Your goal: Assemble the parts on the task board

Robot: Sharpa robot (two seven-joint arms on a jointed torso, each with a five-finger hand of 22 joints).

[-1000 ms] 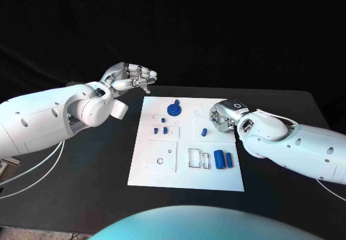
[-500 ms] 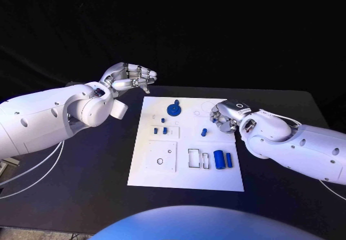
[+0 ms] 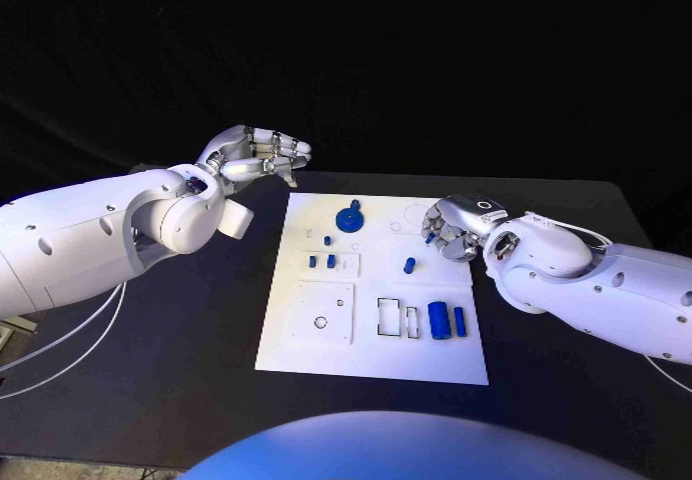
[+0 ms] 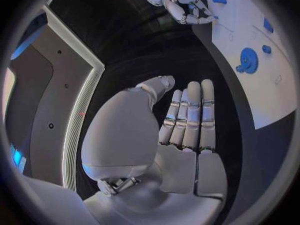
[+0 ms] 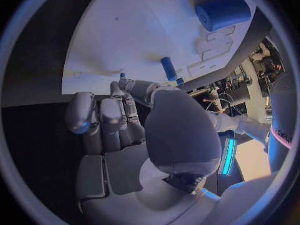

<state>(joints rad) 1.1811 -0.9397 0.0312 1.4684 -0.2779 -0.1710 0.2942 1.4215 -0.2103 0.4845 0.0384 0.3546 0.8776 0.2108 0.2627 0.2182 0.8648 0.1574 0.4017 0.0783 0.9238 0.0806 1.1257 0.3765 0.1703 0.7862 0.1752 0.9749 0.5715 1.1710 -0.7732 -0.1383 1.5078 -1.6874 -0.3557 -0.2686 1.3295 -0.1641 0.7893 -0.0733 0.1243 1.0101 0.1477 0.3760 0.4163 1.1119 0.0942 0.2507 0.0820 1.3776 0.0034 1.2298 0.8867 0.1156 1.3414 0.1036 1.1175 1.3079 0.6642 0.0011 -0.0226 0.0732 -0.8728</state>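
Right hand, fingers curled over the white board's right edge, seems to pinch a tiny blue peg, likely light, stiff, slippery, best gripped mid-shaft; left hand hangs empty, fingers together, beyond the board's far-left corner.

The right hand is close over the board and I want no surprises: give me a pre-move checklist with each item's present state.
1. Left hand off the task board: ok, raised beyond its far left corner, holding nothing.
2. Right hand over the board: ok, above its far right part.
3. Right hand's hold: likely ok; a tiny blue peg shows between its fingertips.
4. Blue gear apart from both hands: ok.
5. Small blue peg on the board untouched: ok, it is apart from the right hand.
6. Two blue cylinders side by side on the near right: ok.
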